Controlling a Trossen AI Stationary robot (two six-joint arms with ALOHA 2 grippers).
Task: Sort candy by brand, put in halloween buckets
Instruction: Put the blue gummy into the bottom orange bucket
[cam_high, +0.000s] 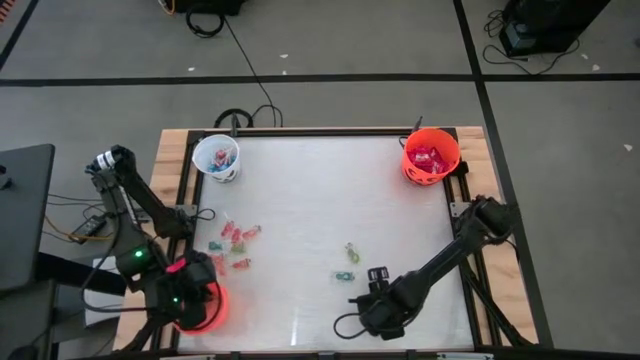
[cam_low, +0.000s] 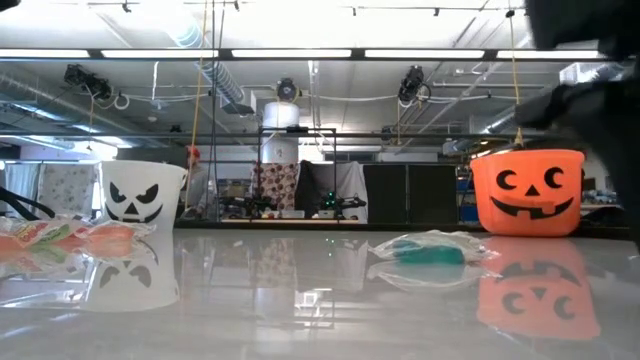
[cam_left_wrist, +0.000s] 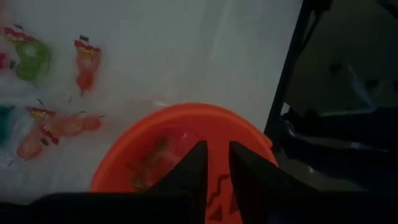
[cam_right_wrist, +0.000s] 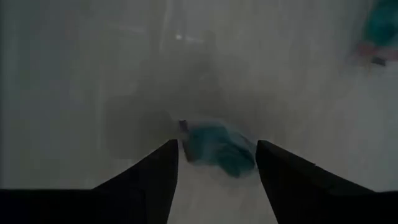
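My left gripper (cam_left_wrist: 216, 163) hangs over the orange bucket (cam_left_wrist: 180, 146) at the table's near left corner (cam_high: 200, 305). Its fingers stand a narrow gap apart with nothing between them. Wrapped pieces lie inside that bucket. My right gripper (cam_right_wrist: 217, 165) points down, open, its fingers on either side of a teal-green wrapped candy (cam_right_wrist: 217, 148) that lies flat on the table (cam_high: 346, 275). I see no touch. A second green candy (cam_high: 352, 252) lies just beyond it. Several red and green candies (cam_high: 236, 245) lie loose at the left.
A white bucket (cam_high: 216, 157) with candy stands at the far left. A second orange bucket (cam_high: 431, 157) holding red packets stands at the far right. The wooden table rim (cam_high: 170, 170) runs round the white top. The middle of the top (cam_high: 320, 200) is bare.
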